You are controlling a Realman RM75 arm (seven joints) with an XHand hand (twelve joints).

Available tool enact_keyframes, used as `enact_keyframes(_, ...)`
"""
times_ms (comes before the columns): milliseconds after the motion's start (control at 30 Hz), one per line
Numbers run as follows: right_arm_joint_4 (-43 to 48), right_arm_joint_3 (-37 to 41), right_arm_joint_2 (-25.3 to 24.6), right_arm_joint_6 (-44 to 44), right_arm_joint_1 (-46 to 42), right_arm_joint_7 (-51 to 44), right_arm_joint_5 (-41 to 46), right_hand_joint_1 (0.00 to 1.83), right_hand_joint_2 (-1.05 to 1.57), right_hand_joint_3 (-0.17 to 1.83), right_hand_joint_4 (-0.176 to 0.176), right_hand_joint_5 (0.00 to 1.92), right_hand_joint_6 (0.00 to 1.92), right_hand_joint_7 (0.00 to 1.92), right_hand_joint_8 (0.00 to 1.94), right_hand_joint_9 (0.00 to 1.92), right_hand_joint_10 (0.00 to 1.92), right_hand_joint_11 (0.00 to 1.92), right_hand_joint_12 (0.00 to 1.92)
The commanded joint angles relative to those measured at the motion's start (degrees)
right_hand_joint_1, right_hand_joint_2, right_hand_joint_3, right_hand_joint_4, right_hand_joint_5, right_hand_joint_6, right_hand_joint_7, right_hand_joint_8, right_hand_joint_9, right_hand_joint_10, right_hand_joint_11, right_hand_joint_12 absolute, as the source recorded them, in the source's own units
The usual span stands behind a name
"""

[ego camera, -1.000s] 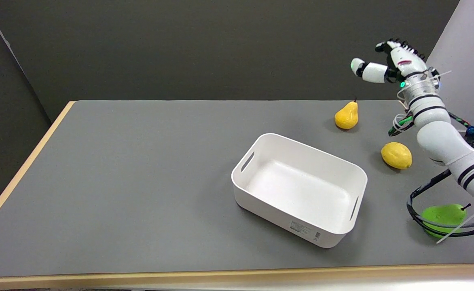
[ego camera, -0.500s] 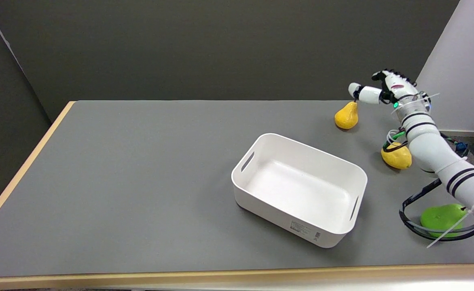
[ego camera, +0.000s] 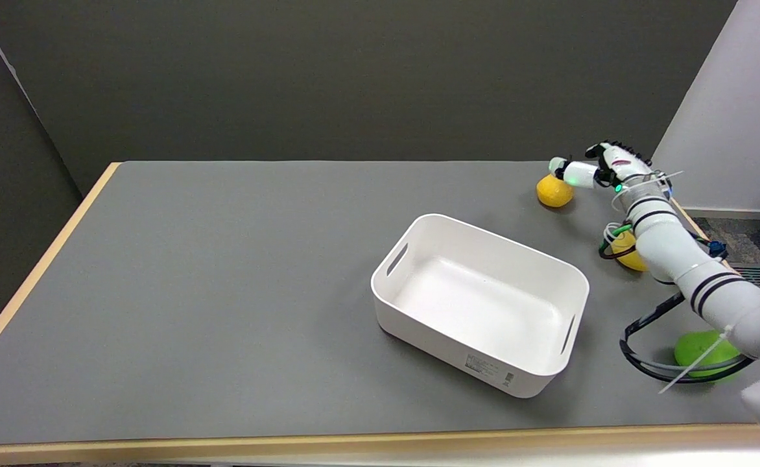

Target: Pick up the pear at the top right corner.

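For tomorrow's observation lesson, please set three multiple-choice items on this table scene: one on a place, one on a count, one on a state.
1. Where does the yellow pear lie?
A. in the bin
B. far right of the table
C. near left corner

2. How many fruits are on the table?
A. three
B. one
C. five

3. What does the white bin hold?
A. a lemon
B. two pears
C. nothing

Answers: 1 B, it lies beside the right hand; 2 A, yellow pear, lemon, green pear; 3 C, its floor is bare.

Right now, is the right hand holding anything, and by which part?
Nothing clearly held: the right hand is over the yellow pear's top, fingers apart; contact cannot be told.
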Motion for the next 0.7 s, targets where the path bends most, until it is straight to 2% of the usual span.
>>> enact_keyframes(33, -10.15, -2.89, -4.47, -2.19, 5.25, 0.03, 0.31, 0.25, 0.52, 0.9, -0.128, 0.14, 0.44, 0.22, 0.41, 0.05, 0.65, 0.0, 1.11)
enact_keyframes(500, -12.96, -4.34, -6.34, -2.35, 6.82, 0.03, 0.27, 0.26, 0.52, 0.9, -0.127, 0.14, 0.43, 0.22, 0.38, 0.06, 0.64, 0.0, 1.12)
enact_keyframes(567, -13.04, -5.07, -6.47, -2.35, 7.31, 0.03, 0.26, 0.3, 0.56, 0.82, -0.126, 0.16, 0.39, 0.25, 0.34, 0.07, 0.63, 0.0, 1.17)
enact_keyframes(700, -13.86, -6.7, -6.78, -2.35, 8.55, 0.03, 0.31, 0.32, 0.57, 0.82, -0.114, 0.16, 0.38, 0.26, 0.33, 0.09, 0.63, 0.01, 1.19)
